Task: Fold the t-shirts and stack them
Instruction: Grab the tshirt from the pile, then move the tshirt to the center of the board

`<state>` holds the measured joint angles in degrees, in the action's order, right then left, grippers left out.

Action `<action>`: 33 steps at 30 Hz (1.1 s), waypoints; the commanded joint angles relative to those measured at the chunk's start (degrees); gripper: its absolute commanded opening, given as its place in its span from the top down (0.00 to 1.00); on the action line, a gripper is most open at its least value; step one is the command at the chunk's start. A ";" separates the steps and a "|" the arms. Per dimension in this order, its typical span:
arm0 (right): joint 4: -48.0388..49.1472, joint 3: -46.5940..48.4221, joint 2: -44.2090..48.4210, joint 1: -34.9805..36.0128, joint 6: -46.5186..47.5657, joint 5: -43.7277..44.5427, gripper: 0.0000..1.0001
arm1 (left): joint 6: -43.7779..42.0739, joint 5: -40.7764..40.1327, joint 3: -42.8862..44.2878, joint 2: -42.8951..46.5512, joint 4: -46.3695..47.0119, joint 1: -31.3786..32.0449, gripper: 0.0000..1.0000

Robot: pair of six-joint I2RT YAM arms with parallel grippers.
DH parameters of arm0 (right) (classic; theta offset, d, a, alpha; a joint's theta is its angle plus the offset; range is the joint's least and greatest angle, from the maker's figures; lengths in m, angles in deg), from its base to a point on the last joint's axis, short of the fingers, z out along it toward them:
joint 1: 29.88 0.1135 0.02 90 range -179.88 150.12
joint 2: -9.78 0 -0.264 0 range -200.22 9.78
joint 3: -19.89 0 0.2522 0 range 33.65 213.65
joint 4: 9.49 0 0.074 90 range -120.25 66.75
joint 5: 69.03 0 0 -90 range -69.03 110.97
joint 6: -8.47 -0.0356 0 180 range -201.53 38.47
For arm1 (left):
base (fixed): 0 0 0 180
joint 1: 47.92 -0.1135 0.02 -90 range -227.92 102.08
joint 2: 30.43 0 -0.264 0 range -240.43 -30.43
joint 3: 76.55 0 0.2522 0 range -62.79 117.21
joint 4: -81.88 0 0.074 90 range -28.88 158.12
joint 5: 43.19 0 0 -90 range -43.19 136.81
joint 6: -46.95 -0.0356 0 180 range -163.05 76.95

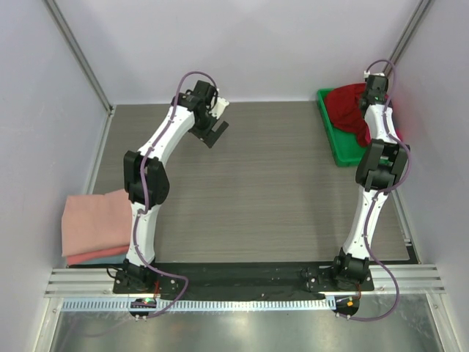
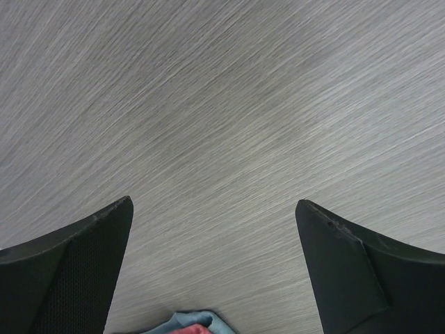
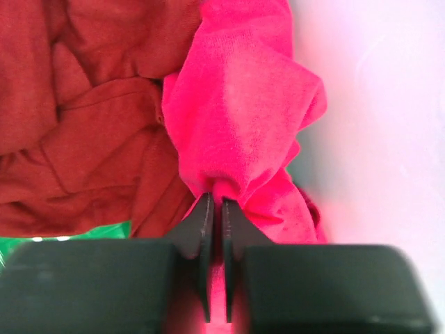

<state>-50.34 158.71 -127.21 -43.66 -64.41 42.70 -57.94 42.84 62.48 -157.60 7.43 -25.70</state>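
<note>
Pink shirt (image 3: 243, 104) is clamped tight in the right gripper (image 3: 215, 202) (left gripper (image 2: 214, 202) spread wide, empty), so it probably needs to be lifted from the tray (image 1: 327, 125) next

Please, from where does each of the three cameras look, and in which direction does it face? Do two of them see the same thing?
Top external: above and behind the robot, looking down at the table; the left arm and the right arm show whole.
Left wrist: on the left arm, facing the table surface; its open left tool frames the view.
Right wrist: on the right arm, facing the green tray; the right tool is shut on the bright pink t-shirt.
Shared: top external and right wrist both see the crimson t-shirt in the tray.
</note>
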 commanded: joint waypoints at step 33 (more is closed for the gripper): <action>1.16 -34.87 58.42 34.00 10.48 -14.08 0.96 | 2.68 3.79 -19.35 31.89 4.35 -5.78 0.00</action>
<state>-51.00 124.33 -68.04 -8.95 -51.23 32.26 -55.71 45.20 45.52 -128.25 10.16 -31.80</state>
